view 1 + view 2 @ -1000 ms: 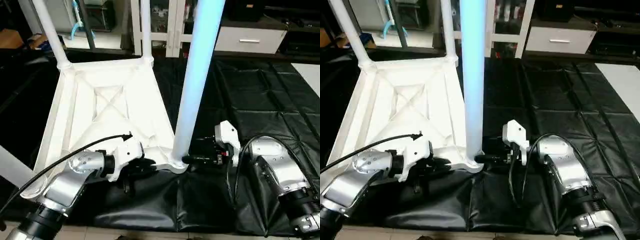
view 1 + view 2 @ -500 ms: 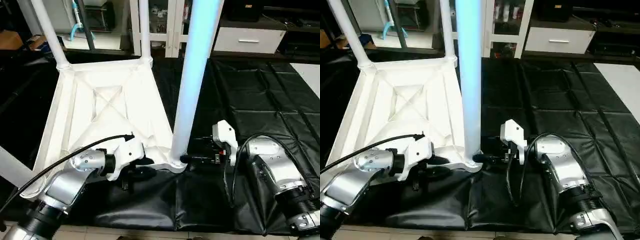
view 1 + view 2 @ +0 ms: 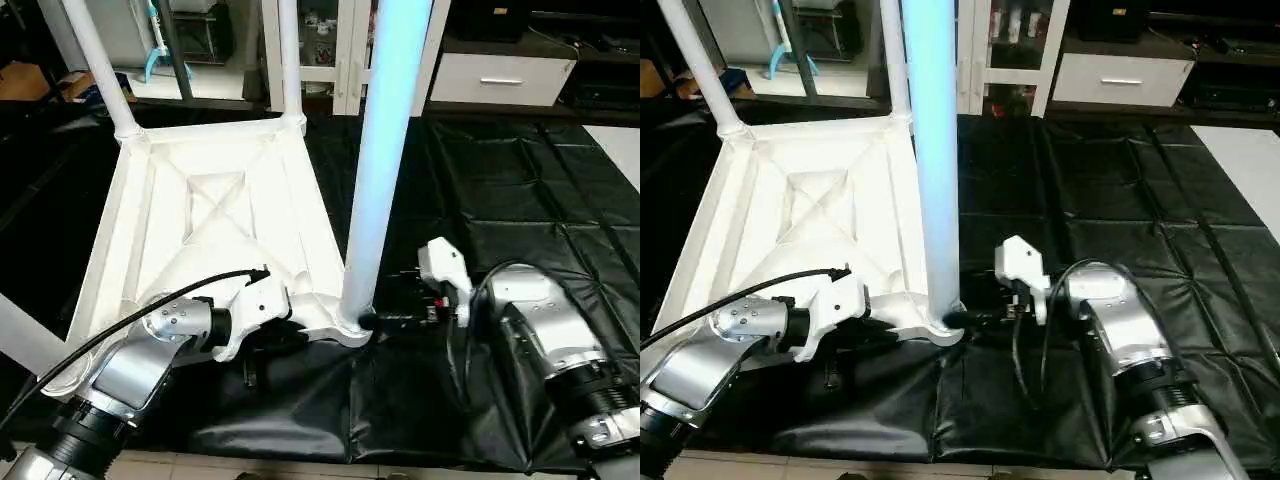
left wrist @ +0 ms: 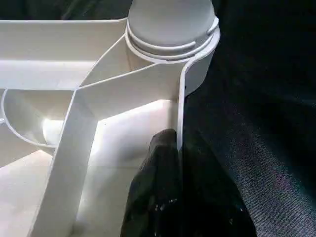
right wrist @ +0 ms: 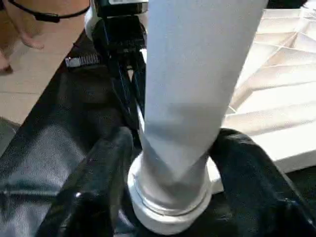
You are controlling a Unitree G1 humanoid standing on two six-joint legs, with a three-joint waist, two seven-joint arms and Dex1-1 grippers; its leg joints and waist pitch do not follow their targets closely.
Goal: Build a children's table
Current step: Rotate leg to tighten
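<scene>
The near leg (image 3: 385, 160) stands in the corner socket (image 4: 170, 34) of the upturned children's table (image 3: 215, 215), between the right claw's (image 5: 168, 163) fingers, which straddle its base. The left claw (image 4: 168, 187) is clenched on the rim beside that socket. A sideways pull could tilt the leg out. The right wrist view shows a person's feet (image 5: 19, 34) beyond the black mat (image 3: 500, 200).

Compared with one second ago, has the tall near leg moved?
Yes. The near leg's top swung left, toward the rear leg, while its base stayed in the corner socket.
</scene>
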